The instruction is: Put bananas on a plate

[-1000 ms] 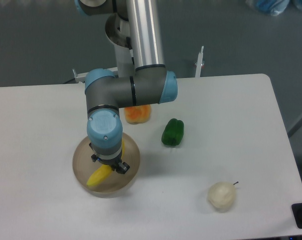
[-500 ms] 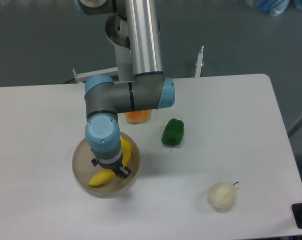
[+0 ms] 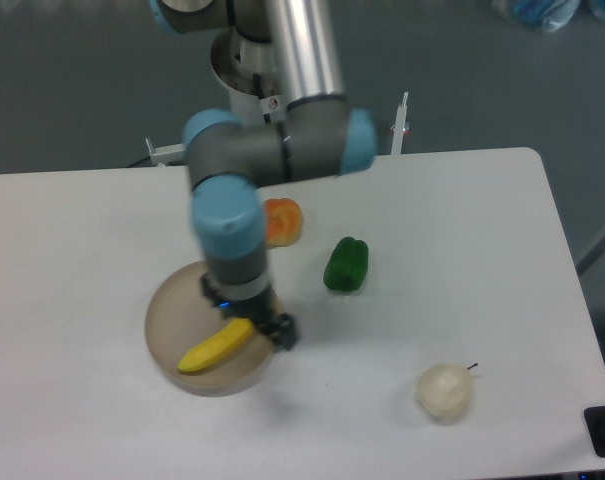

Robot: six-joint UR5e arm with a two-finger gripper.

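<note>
The yellow banana (image 3: 216,347) lies on the round beige-grey plate (image 3: 172,312) at the front left of the table. My gripper (image 3: 252,315) hangs over the plate's right rim, just above the banana's right end. The view is blurred by motion. Its dark fingers (image 3: 282,331) stand apart, and the banana rests on the plate on its own. The wrist hides the back right part of the plate.
An orange fruit (image 3: 283,222) lies behind the plate, partly hidden by the arm. A green pepper (image 3: 346,265) lies to the right of the plate. A pale cream round fruit with a stem (image 3: 444,390) lies at the front right. The white table (image 3: 462,220) ends at the right.
The arm has swung to the right and the wrist has shifted toward the plate's right rim. The banana has settled flat on the plate and stays there.
</note>
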